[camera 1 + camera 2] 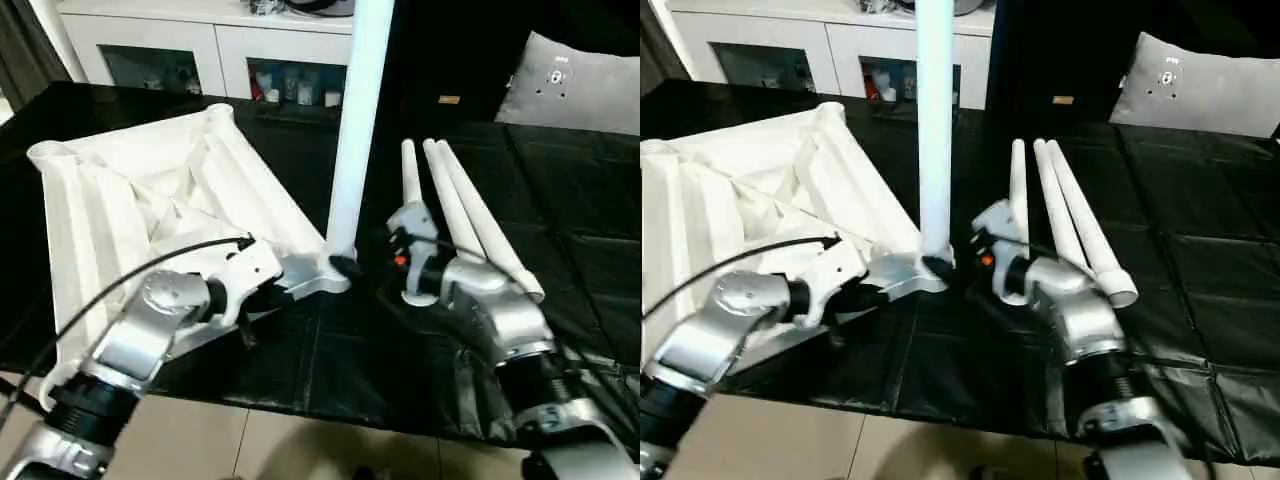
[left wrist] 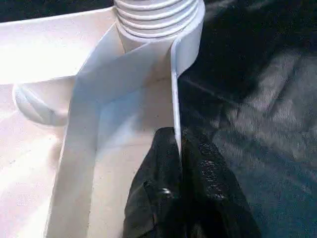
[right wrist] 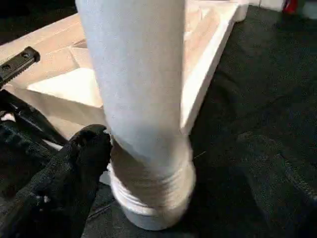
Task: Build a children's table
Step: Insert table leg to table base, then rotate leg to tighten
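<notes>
Left eye view puts the children's table (image 1: pixel 130 190) at the left of the frame, its top lying upside down on the black-covered desk (image 1: pixel 560 200), ribbed underside up and rounded sockets at the corners. One white leg (image 1: pixel 357 110) stands upright in the corner socket near the middle of the frame, rising past the top edge. Three loose legs (image 1: pixel 470 215) lie side by side on the desk right of centre, slanting from the upper middle toward the lower right — the leftmost a little apart from the other two.

The left claw (image 1: pixel 285 290) reaches in from the lower left and meets the table top's rim just beside that socket. In the left wrist view its black fingers (image 2: pixel 198 183) are pressed together on the thin white rim wall (image 2: pixel 174 94), one on each side, with the leg's threaded end (image 2: pixel 156 15) seated in the socket just beyond.

The right claw (image 1: pixel 385 268) sits at the centre of the frame, just right of the standing leg's base. In the right wrist view one dark finger (image 3: pixel 74 173) lies close beside the threaded base (image 3: pixel 151 193) while the other (image 3: pixel 285 188) stands well off on the far side — jaws spread wide, gripping nothing.

A white cabinet with glass doors (image 1: pixel 220 50) runs along the upper left, and a grey cushion (image 1: pixel 575 85) sits at the upper right.
</notes>
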Robot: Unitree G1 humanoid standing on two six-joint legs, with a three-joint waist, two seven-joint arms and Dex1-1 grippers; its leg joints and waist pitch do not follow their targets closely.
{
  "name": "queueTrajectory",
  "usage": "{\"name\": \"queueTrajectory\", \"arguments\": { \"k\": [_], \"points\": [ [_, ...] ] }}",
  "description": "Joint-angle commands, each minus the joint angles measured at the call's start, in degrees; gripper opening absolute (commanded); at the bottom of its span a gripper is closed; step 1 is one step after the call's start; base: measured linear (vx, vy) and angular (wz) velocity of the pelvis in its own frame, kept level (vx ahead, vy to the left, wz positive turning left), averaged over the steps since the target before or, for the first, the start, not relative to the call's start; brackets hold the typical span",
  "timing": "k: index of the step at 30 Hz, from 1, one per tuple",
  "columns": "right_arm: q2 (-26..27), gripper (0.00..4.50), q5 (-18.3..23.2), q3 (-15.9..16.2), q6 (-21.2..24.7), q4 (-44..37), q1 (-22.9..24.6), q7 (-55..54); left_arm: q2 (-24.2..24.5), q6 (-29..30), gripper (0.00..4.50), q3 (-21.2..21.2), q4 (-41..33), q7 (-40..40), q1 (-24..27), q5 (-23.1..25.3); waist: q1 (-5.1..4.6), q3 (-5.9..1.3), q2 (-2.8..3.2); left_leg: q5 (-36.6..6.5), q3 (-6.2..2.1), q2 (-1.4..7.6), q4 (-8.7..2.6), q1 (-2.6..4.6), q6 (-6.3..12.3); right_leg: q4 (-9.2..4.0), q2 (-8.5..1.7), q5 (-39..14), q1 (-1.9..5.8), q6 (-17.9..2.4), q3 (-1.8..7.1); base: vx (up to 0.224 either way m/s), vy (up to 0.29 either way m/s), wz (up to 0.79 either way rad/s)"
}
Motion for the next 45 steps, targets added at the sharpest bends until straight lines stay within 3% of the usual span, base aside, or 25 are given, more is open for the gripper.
{"name": "queueTrajectory", "arguments": {
  "k": [1,5,6,11,15,19,22,39,41,45],
  "points": [
    [-1.51,4.41,-0.80,0.78,-0.34,-2.20,-0.20,2.14,1.42,-3.83,0.00,-1.25,1.26,-1.98,-0.45,0.74,0.23,-3.81,0.53,-5.27,1.53,-0.31,-3.41,-0.95,3.80,-3.07,-2.97,-11.20,4.31,-10.97,3.01,0.000,0.000,0.00],
    [-4.87,4.41,-0.04,2.16,-1.81,-4.02,0.70,8.25,2.50,-8.08,0.00,-2.85,2.49,-5.73,-0.40,0.61,0.30,-3.92,0.14,-5.25,1.60,-0.34,-3.27,-1.09,4.43,-2.91,-2.99,-11.19,4.42,-10.93,3.04,0.000,0.000,0.00],
    [-5.40,4.41,0.09,2.42,-1.77,-4.21,0.86,9.14,2.57,-8.57,0.00,-3.03,2.77,-6.11,-0.52,0.55,0.50,-3.90,0.31,-5.22,1.65,-0.19,-3.26,-0.86,4.61,-2.89,-3.01,-11.28,4.22,-11.03,3.10,0.000,0.000,0.00],
    [-7.81,4.41,0.31,4.95,-3.63,-4.62,1.89,15.26,3.35,-12.23,0.00,-4.57,4.85,-9.59,-1.82,0.73,1.29,-3.95,-0.01,-5.04,1.90,-0.15,-3.15,-0.73,5.08,-2.81,-3.04,-11.65,4.05,-11.09,3.15,0.000,0.000,0.00],
    [-7.74,4.41,-0.34,6.22,-5.22,-2.89,1.70,17.27,3.70,-13.97,0.00,-5.24,5.07,-12.04,-2.08,0.47,1.46,-3.91,-0.41,-5.05,2.00,-0.10,-3.09,-1.02,4.61,-2.47,-3.10,-11.90,4.04,-10.90,3.36,0.000,0.000,0.00],
    [-6.79,4.41,-1.59,7.28,-6.42,0.38,0.64,17.45,4.00,-14.78,0.00,-5.91,4.23,-14.14,-2.11,0.00,1.59,-3.81,-0.49,-6.77,2.11,-0.11,-3.12,-0.83,3.88,-2.78,-3.20,-15.58,3.76,-10.17,3.46,0.000,0.000,0.00],
    [-6.32,4.41,-1.35,7.23,-6.52,1.12,0.34,17.68,3.95,-15.10,0.00,-6.18,4.19,-14.67,-2.25,-0.03,1.60,-3.84,-0.66,-6.92,2.14,-0.07,-3.11,-0.79,3.78,-2.77,-3.12,-15.48,3.72,-10.01,3.54,0.000,0.000,0.00],
    [-4.95,2.90,-0.41,7.93,-6.94,4.50,1.05,19.80,3.66,-15.51,0.00,-6.37,4.50,-16.12,-2.07,-0.45,1.65,-4.05,-0.57,-5.38,2.15,-0.14,-2.90,-0.99,4.07,-2.36,-3.09,-13.48,3.93,-10.35,3.56,0.000,0.000,0.00],
    [-4.46,2.84,0.09,7.68,-6.43,4.71,1.45,19.80,3.43,-14.85,0.00,-6.06,4.18,-16.13,-1.73,-1.13,1.61,-4.05,-0.92,-5.37,2.17,-0.13,-2.91,-1.02,4.10,-2.35,-3.06,-13.74,3.95,-10.20,3.55,0.000,0.000,0.00],
    [-0.71,2.73,-1.04,7.47,-2.22,6.18,1.67,13.02,2.16,-9.85,0.00,-3.90,1.85,-12.59,0.13,-2.67,1.41,-3.95,-0.62,-5.37,2.09,-0.03,-3.04,-1.03,3.46,-2.23,-3.14,-13.97,3.81,-10.40,3.59,0.000,0.000,0.00]
  ]
}}
